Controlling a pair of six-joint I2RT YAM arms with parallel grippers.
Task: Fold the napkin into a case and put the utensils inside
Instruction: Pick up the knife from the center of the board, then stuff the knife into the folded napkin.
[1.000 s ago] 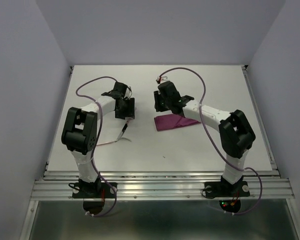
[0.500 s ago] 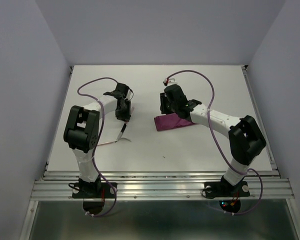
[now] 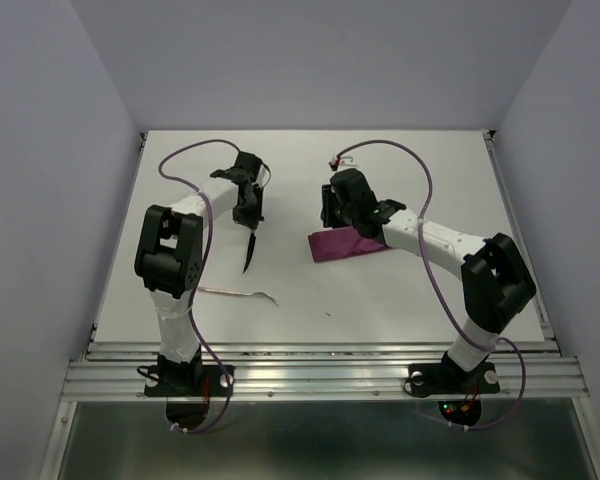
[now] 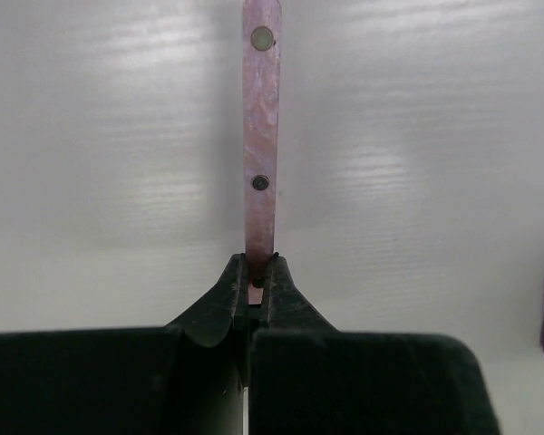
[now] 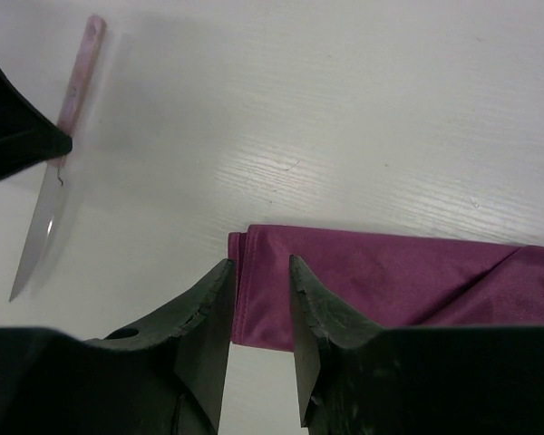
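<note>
The table [image 3: 380, 290] is a plain white board with a faint wood grain. It is boxed in by pale, bare walls [image 3: 310, 60] on three sides, and a ribbed metal rail [image 3: 320, 375] runs along the near edge where the arms are bolted.

The left pincer [image 3: 248, 212] is clamped tight on the knife [image 3: 250, 250]. The wrist view shows the pink riveted handle [image 4: 261, 136] pinched between the fingertips, with the blade [image 5: 43, 217] pointing back toward the near edge. I cannot tell whether the tip touches the table.

The second utensil [image 3: 235, 293] lies flat on the table, nearer the rail and apart from the knife.

The napkin [image 3: 345, 247] is a folded burgundy strip lying flat at mid-table, to the right of the knife and well apart from it.

The right pincer [image 5: 259, 267] hangs over the napkin's left end. Its jaws stand partly apart and grip nothing.
</note>
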